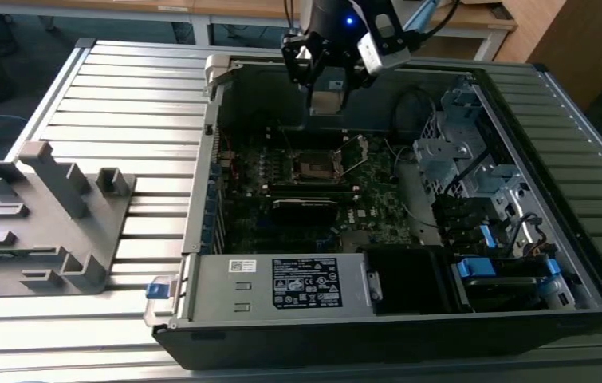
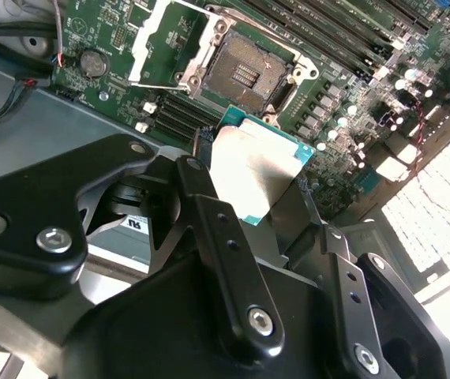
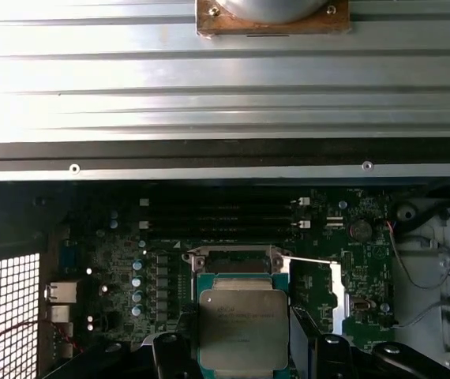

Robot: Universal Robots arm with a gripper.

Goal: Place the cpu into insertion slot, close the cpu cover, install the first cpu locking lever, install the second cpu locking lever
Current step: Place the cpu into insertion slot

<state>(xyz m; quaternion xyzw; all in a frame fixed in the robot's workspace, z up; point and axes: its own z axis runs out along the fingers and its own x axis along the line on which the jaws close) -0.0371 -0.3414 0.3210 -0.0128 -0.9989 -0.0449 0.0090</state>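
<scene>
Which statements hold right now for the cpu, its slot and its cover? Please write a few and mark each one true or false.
1. The gripper holds the cpu. True.
2. The cpu sits in the insertion slot. False: the slot is empty, and the cpu is in the gripper, clear of it.
3. The cpu cover is closed over the slot. False: it is swung open beside the slot.
4. The motherboard lies inside an open computer case. True.

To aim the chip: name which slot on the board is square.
The silver-rimmed socket beyond the held chip, its cover flipped open; the other slots are long and black.
</scene>
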